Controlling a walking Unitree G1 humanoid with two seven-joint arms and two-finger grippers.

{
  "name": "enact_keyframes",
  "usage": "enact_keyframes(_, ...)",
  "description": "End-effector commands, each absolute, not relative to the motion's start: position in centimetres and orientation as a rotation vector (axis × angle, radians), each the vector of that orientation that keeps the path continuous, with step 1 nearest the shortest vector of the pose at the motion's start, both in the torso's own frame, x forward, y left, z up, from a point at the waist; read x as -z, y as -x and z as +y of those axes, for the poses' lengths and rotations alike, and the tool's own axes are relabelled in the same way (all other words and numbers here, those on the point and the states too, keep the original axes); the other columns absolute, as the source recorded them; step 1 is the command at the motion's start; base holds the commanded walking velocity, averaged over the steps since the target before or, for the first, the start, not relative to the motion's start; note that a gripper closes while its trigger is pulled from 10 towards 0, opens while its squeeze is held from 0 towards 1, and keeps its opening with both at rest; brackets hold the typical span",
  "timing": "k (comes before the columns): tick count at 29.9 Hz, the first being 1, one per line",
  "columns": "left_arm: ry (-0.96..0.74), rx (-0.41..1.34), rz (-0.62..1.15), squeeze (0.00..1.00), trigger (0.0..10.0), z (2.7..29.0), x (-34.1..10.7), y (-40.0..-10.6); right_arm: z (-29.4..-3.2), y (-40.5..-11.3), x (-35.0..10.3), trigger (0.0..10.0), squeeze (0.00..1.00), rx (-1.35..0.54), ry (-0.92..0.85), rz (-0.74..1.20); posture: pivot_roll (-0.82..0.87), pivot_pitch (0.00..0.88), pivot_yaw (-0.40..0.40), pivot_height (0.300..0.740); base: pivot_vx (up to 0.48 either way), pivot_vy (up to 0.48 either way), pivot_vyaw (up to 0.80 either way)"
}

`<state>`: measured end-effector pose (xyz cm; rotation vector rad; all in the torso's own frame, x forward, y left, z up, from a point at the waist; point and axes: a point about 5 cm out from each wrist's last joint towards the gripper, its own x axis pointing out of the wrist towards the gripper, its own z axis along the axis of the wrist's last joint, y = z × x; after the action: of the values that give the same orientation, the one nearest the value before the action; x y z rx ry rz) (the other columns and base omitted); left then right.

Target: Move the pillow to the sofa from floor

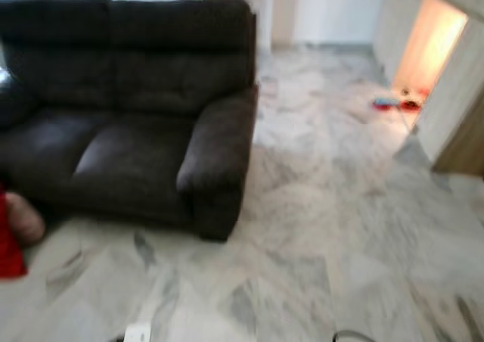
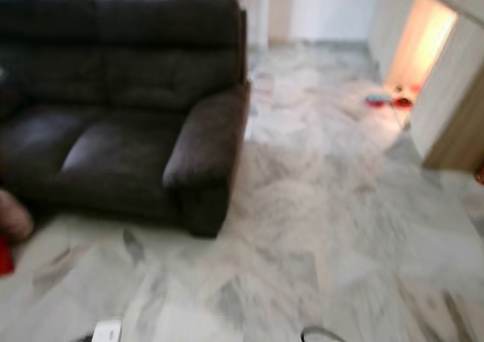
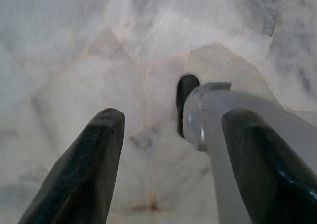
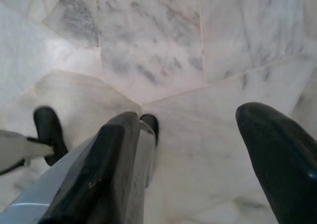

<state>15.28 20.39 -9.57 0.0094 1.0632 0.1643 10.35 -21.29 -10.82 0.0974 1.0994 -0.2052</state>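
Two seat cushions make up the dark brown sofa (image 1: 128, 107), which stands on the left of the head views with its near armrest toward the middle of the room. At the far left edge, on the marble floor (image 1: 325, 228) just in front of the sofa's base, lies a rounded pinkish shape that is probably the pillow (image 1: 23, 217); the picture is blurred there, and something bright red (image 1: 9, 244) sits right against it, cut off by the frame. The pale grey-veined floor stretches to the right toward an open doorway (image 1: 431, 47) lit in warm orange, with small red and blue items (image 1: 397, 102) on the ground beside it. Both arms hang low, well apart from the sofa and the pillow. In its wrist view the left gripper (image 3: 171, 164) points down at bare marble, its two black fingers (image 3: 84, 169) spread with nothing between them, and a silver limb with a dark tip lies beyond. Likewise, the right gripper (image 4: 198, 159) faces the floor, its fingers (image 4: 277, 154) wide apart and empty.
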Motion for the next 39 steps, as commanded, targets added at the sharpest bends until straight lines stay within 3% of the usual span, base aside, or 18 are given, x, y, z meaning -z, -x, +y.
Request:
enact_keyframes(1, -0.021, -0.174, 1.075, 0.0, 10.0, 20.65, 9.64, -15.04, -21.12, -10.38, 10.85, 10.0, 0.0, 0.204, -0.103, 1.101, -0.07, 0.0, -0.028, 0.74, 0.0, 0.0, 0.0)
enact_keyframes(29, -0.013, -0.174, 1.079, 0.0, 10.0, 20.68, 9.68, -14.93, -21.02, -10.24, 10.89, 10.0, 0.0, 0.225, -0.14, 1.091, -0.07, 0.0, -0.024, 0.74, 0.0, 0.0, 0.0)
enact_keyframes(39, -0.009, -0.173, 1.08, 0.0, 10.0, 20.66, 9.65, -15.01, -21.01, -10.32, 10.88, 10.0, 0.0, 0.237, -0.153, 1.089, -0.07, 0.0, -0.026, 0.74, 0.0, 0.282, 0.32)
